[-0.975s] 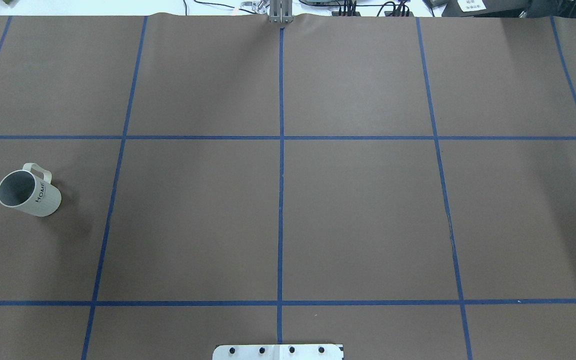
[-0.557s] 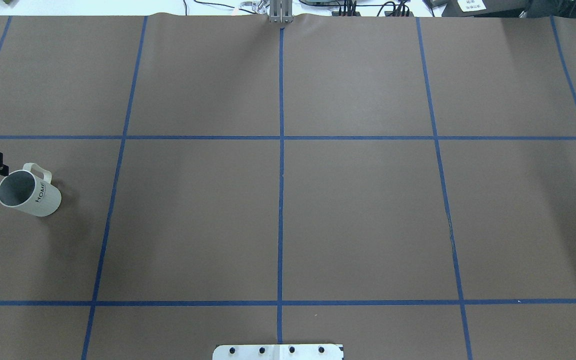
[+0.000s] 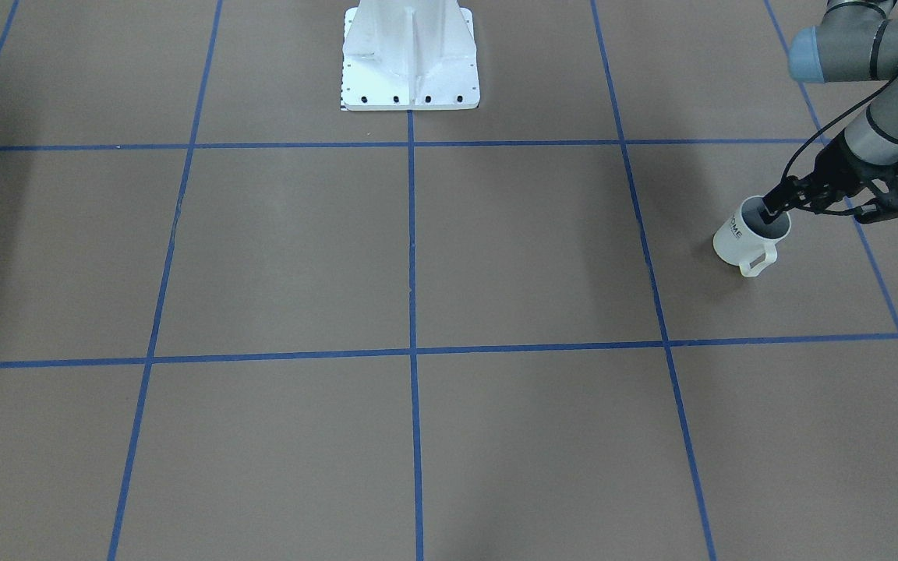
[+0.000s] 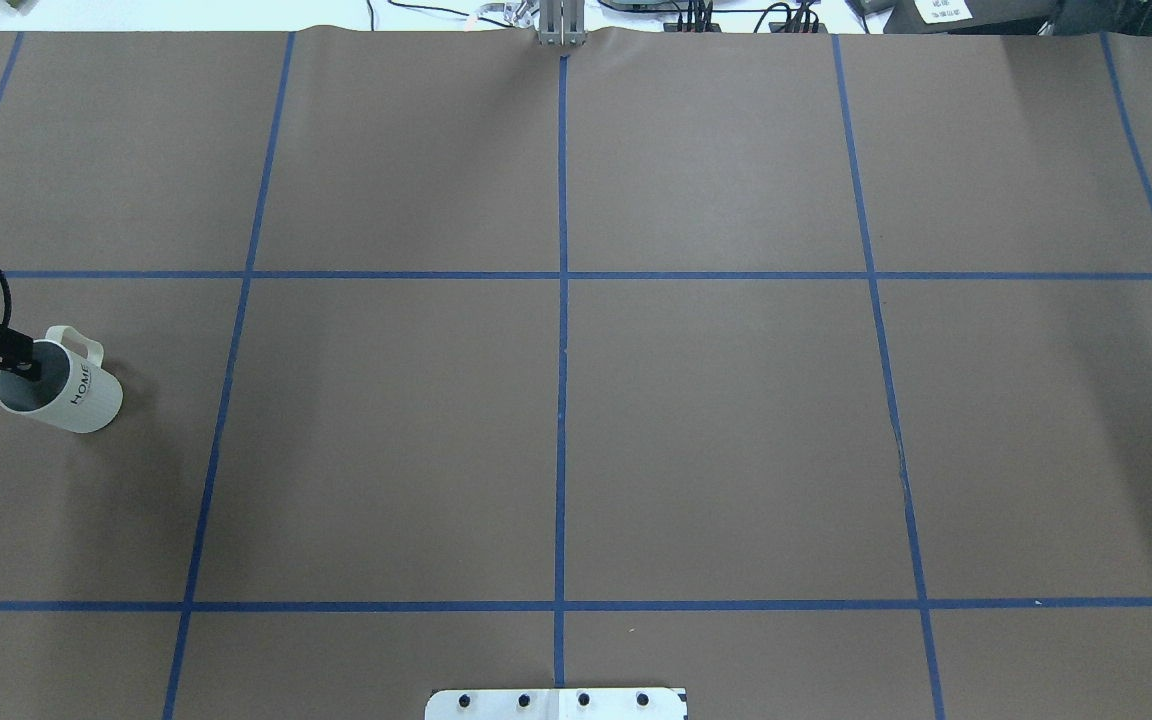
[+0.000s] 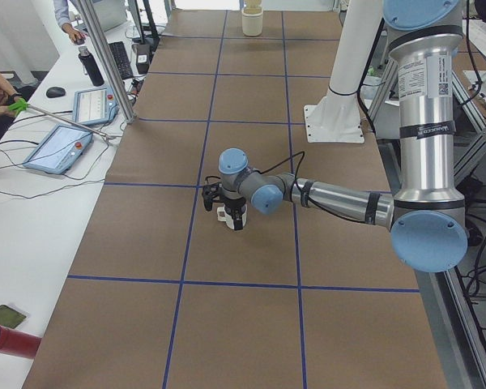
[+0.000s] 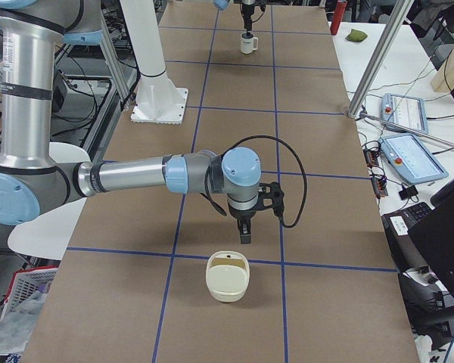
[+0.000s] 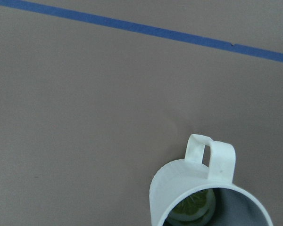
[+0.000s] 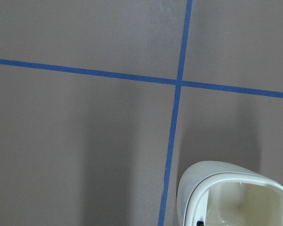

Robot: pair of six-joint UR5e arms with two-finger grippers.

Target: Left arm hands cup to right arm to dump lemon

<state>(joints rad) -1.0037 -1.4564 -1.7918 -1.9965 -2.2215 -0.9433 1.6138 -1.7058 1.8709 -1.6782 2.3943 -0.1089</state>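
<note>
The white "HOME" cup (image 4: 86,395) stands upright at the table's far left, handle toward the back; it also shows in the front view (image 3: 733,238). The lemon (image 7: 193,207) slice lies in the cup's bottom in the left wrist view. My left gripper (image 4: 24,367) points down at the cup's mouth, with one fingertip (image 3: 768,210) inside the rim, and looks open. My right gripper (image 6: 244,234) shows only in the right side view, hanging over the table's right end. I cannot tell whether it is open or shut.
A cream rounded container (image 6: 227,276) sits on the table just below the right gripper and fills the lower corner of the right wrist view (image 8: 236,197). The robot's white base (image 3: 410,62) stands mid-table at the near edge. Tablets and cables lie on side benches.
My left gripper has come in from the left edge and moved down and right, from beside the cup's rim to over its mouth. The cup has not moved.
</note>
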